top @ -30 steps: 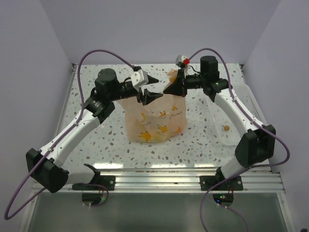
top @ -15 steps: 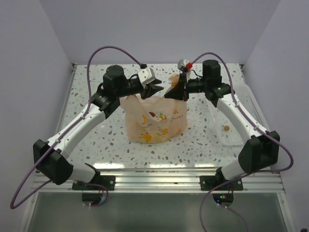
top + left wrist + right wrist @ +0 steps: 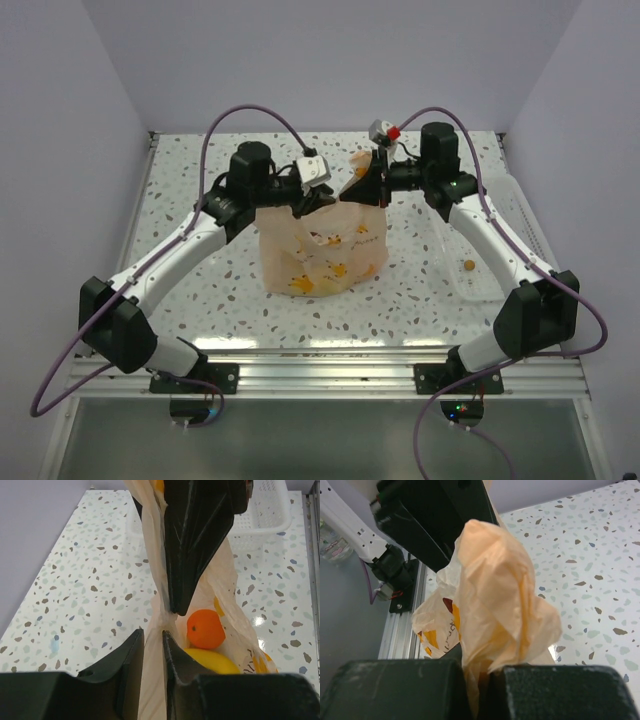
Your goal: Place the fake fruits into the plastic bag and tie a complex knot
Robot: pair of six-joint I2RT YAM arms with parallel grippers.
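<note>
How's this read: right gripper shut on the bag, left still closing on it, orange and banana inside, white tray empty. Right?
One slip: the white tray isn't empty. The top external view shows a small orange piece in it. The right gripper does pinch the bag and the left is still closing on it, with orange and banana inside.

Top view high behind arm bases, looking down on whole tabletop (image 3: 420, 290); wrist views very close, facing each other, sharing plastic bag (image 3: 227, 587).

We see the plastic bag (image 3: 320, 255) upright on the speckled table (image 3: 200, 210), our left gripper (image 3: 316, 200) and right gripper (image 3: 368, 186) meeting at its gathered top, white tray (image 3: 520, 215) beside
</note>
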